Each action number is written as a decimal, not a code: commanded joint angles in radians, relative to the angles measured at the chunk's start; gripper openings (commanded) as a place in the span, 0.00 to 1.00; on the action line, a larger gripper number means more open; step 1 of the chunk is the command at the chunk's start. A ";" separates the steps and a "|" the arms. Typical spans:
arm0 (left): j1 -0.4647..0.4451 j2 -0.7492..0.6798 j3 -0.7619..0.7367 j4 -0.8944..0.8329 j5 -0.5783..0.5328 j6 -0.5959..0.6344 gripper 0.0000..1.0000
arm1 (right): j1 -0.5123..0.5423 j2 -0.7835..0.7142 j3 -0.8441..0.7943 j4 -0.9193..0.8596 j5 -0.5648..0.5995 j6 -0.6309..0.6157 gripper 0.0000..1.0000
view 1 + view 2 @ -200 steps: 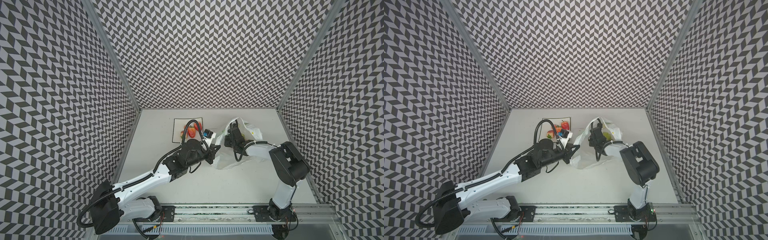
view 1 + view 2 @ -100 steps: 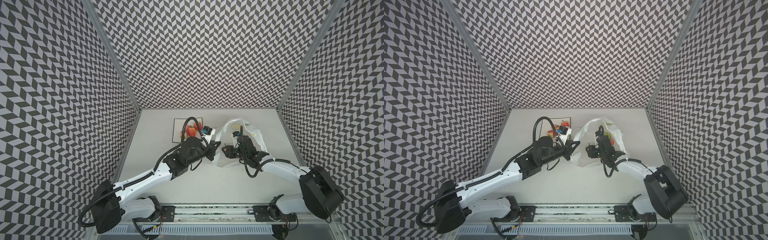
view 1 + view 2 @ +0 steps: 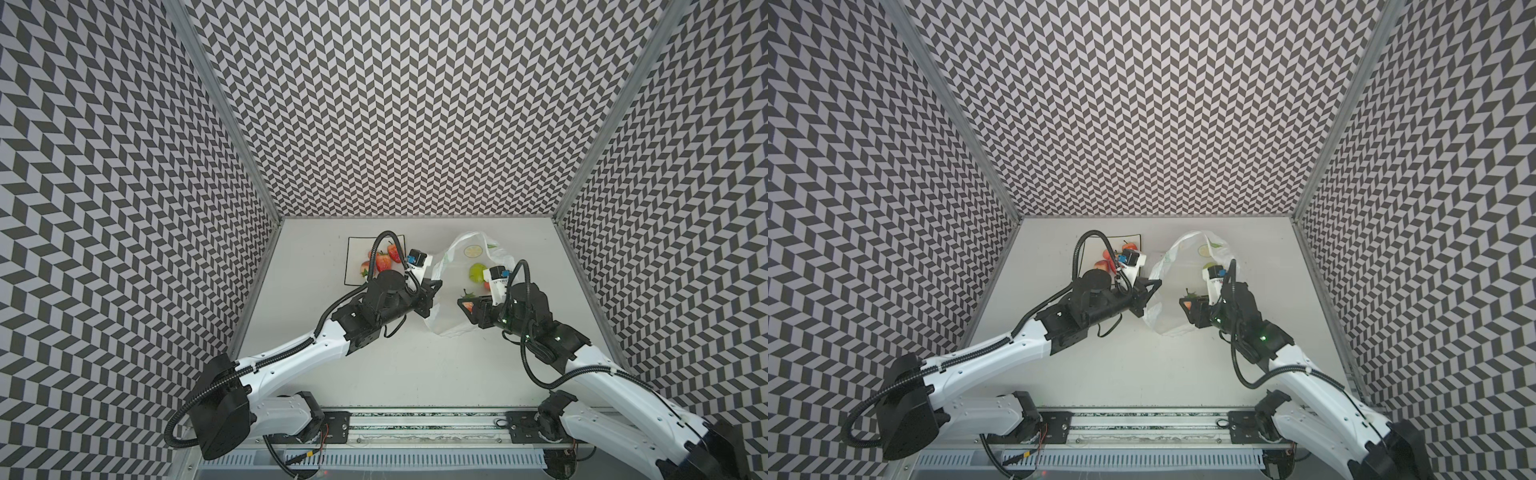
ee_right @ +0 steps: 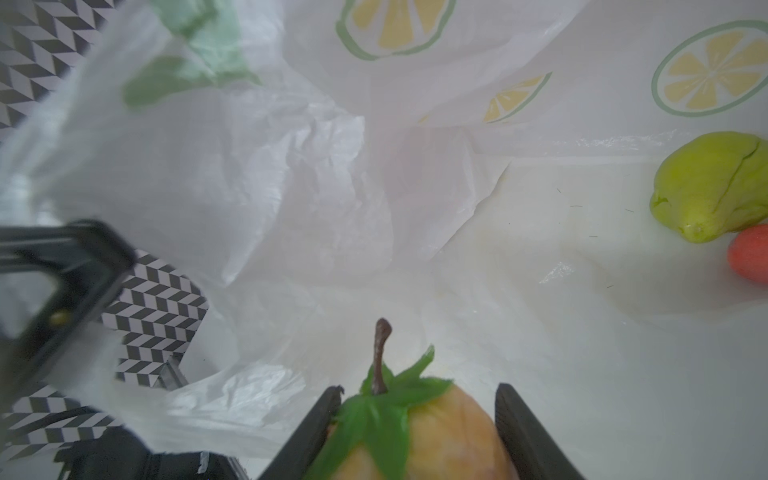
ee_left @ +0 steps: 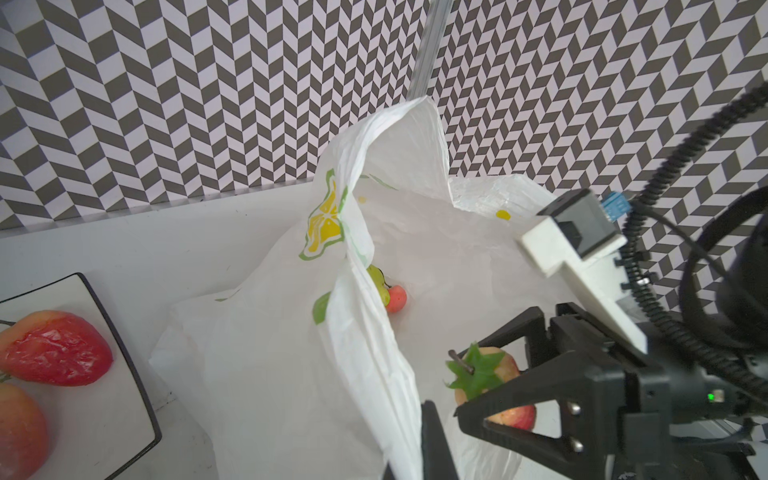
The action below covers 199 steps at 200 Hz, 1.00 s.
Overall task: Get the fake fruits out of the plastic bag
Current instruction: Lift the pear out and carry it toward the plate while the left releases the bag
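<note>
Right wrist: right claw (image 4: 417,392) half-open, clamping strawberry (image 4: 440,436).

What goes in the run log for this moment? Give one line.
left gripper: shut on plastic bag edge | right gripper: half-open, holding strawberry | in bag: pear, cherry | on plate: strawberries

Both top views looked steeply down from high in front, sharing the whole worktop (image 3: 395,374). The left wrist camera (image 3: 417,259) faced closely across the plastic bag (image 5: 270,374) toward the right end effector (image 5: 469,378); the right wrist camera (image 5: 577,232) peered inside that bag, past its strawberry (image 4: 436,436).
</note>
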<state>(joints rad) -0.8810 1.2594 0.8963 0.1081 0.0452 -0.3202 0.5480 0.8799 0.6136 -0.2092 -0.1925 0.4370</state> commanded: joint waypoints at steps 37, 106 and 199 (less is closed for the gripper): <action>0.006 -0.016 0.001 0.008 0.029 -0.029 0.16 | 0.003 -0.155 0.120 -0.002 -0.007 -0.046 0.35; 0.005 -0.136 -0.078 0.047 0.082 0.006 0.76 | 0.003 -0.066 0.386 0.059 -0.054 -0.167 0.36; 0.030 -0.432 -0.166 -0.067 0.125 0.161 0.95 | 0.147 0.508 0.820 0.308 -0.060 -0.148 0.36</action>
<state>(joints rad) -0.8604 0.8738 0.7506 0.1024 0.1307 -0.2131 0.6544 1.2613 1.3182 -0.0162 -0.2855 0.2657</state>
